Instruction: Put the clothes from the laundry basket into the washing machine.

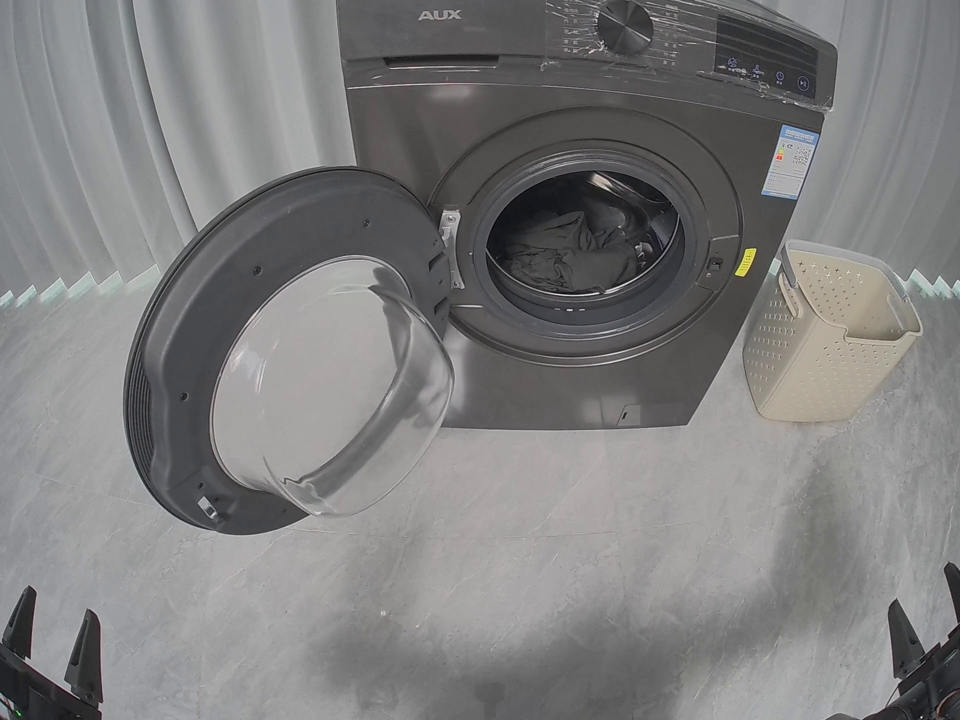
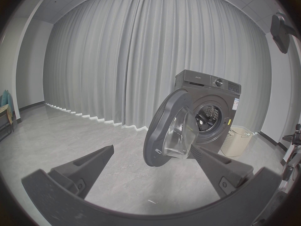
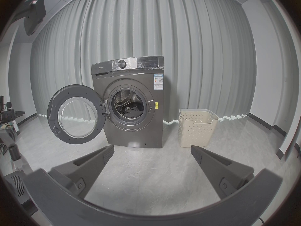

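A dark grey front-loading washing machine (image 1: 560,202) stands ahead with its round door (image 1: 290,352) swung wide to the left. Dark clothes (image 1: 570,247) lie inside the drum. A cream perforated laundry basket (image 1: 830,337) sits on the floor to the machine's right, and its visible inside looks bare. My left gripper (image 1: 52,632) is low at the near left, open and holding nothing. My right gripper (image 1: 930,617) is low at the near right, open as well. Both are well back from the machine (image 3: 131,107) and the basket (image 3: 197,127).
Grey tiled floor (image 1: 560,552) stretches between me and the machine. The open door juts out over the floor on the left (image 2: 171,132). Pleated grey curtains (image 1: 150,102) run behind everything.
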Robot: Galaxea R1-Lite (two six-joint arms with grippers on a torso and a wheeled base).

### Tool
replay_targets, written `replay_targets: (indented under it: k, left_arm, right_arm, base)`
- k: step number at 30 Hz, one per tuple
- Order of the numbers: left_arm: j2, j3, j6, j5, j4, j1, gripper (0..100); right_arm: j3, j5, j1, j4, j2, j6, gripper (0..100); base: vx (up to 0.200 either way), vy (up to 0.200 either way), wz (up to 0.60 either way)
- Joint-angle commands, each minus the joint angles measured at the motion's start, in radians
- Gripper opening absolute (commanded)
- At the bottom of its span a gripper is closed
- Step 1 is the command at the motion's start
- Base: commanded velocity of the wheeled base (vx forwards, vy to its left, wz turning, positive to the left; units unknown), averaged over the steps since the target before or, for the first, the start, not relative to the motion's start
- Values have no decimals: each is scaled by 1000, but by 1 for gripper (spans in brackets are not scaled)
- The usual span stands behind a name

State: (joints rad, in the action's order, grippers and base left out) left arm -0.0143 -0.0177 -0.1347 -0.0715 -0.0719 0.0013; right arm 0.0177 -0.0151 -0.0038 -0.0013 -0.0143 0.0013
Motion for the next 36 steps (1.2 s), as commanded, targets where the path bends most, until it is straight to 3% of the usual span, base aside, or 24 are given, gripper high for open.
replay_targets:
  k: [1, 10, 13, 16, 17, 19, 25, 28, 36]
  left_arm:
    - [14, 18, -2, 2, 0, -1, 100]
    - [11, -21, -3, 16, -2, -3, 100]
    - [-59, -176, -5, 85, 44, -4, 100]
    - [-194, -228, -6, 180, 90, -6, 100]
    - [-194, -228, -6, 180, 90, -6, 100]
    - [-374, -252, -6, 225, 34, -4, 100]
    - [-659, -269, 10, 223, -180, 5, 100]
    - [-783, -269, 32, 220, -269, 14, 100]
    - [-1012, -329, 43, 214, -416, 14, 100]
  right_arm:
    - [-18, 0, -1, 0, 13, 2, 100]
    - [-18, 1, -1, 0, 13, 5, 100]
    - [-18, 1, -1, 0, 13, 2, 100]
    - [-18, 1, -1, 0, 13, 5, 100]
    - [-18, 1, -1, 0, 13, 5, 100]
    - [-18, 1, -1, 0, 13, 6, 100]
    - [-18, 1, -1, 0, 13, 8, 100]
    - [-18, 1, -1, 0, 13, 8, 100]
    - [-18, 3, -1, 0, 13, 8, 100]
  base:
    - [0, 0, 0]
    - [0, 0, 0]
    - [0, 0, 0]
    - [0, 0, 0]
    - [0, 0, 0]
    - [0, 0, 0]
    - [0, 0, 0]
    - [0, 0, 0]
    - [0, 0, 0]
